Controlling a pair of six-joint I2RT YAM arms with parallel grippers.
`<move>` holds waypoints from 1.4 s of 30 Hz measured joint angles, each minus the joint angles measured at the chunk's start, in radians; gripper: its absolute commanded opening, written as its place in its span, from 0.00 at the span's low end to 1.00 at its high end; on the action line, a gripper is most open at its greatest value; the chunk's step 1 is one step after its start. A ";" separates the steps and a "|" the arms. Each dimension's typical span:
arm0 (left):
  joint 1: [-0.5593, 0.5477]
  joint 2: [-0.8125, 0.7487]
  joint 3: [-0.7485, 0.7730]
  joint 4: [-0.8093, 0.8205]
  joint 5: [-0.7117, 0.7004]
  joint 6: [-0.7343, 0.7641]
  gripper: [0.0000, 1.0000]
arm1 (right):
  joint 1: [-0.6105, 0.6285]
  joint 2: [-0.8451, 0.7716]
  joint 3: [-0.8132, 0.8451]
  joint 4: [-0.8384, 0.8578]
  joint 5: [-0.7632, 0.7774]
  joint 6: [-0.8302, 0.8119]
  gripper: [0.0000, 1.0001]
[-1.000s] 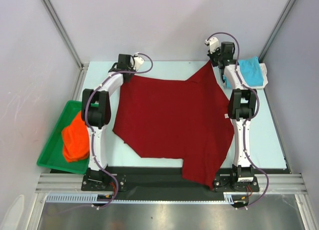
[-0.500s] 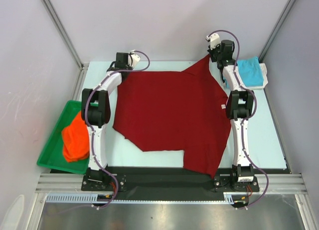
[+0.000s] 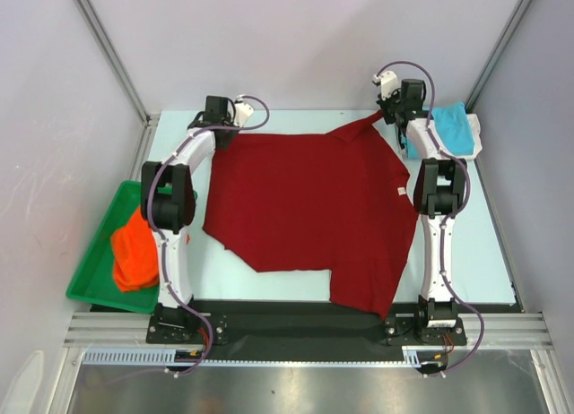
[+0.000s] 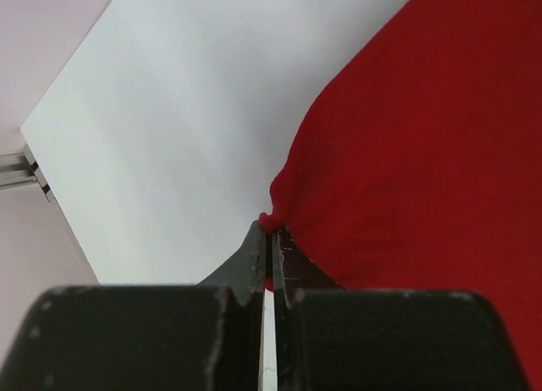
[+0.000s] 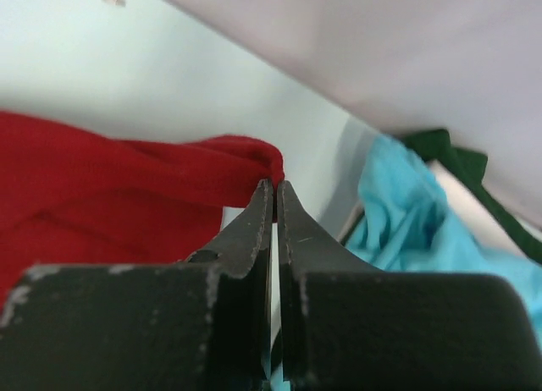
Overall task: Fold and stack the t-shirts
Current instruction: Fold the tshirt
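Dark red cloth: the t-shirt (image 3: 309, 208) is lying spread over the surface (image 3: 484, 253), limp, light and probably prone to sagging. I am pinching its far-edge corners, left hand (image 4: 269, 232) and right hand (image 5: 275, 188) both clamped on fabric.

Overhead light: is falling bright and even on the table (image 3: 220, 275), leaving only faint, soft shadows.
Glare: is sheening dully on the metal strip (image 3: 296, 392) at the near edge.
Wrist focus: is keeping the close black fingers (image 4: 237, 323) sharp, while the dark red t-shirt (image 4: 423, 154) is showing no crisper.
Edges: the frame posts (image 3: 107, 51) are leaning outward.
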 measured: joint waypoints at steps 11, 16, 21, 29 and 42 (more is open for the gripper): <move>0.003 -0.220 -0.171 -0.022 0.119 0.018 0.01 | -0.009 -0.296 -0.216 -0.124 -0.052 -0.025 0.00; 0.004 -0.291 -0.266 -0.006 0.148 0.025 0.00 | -0.007 -0.452 -0.372 -0.144 -0.072 -0.025 0.00; 0.010 -0.319 -0.340 0.011 0.165 0.027 0.00 | -0.008 -0.583 -0.533 -0.175 -0.087 -0.023 0.00; 0.029 -0.343 -0.371 0.018 0.175 0.033 0.00 | -0.008 -0.769 -0.741 -0.188 -0.095 -0.006 0.00; 0.041 -0.375 -0.424 0.026 0.194 0.032 0.00 | -0.008 -0.945 -0.908 -0.205 -0.105 0.009 0.00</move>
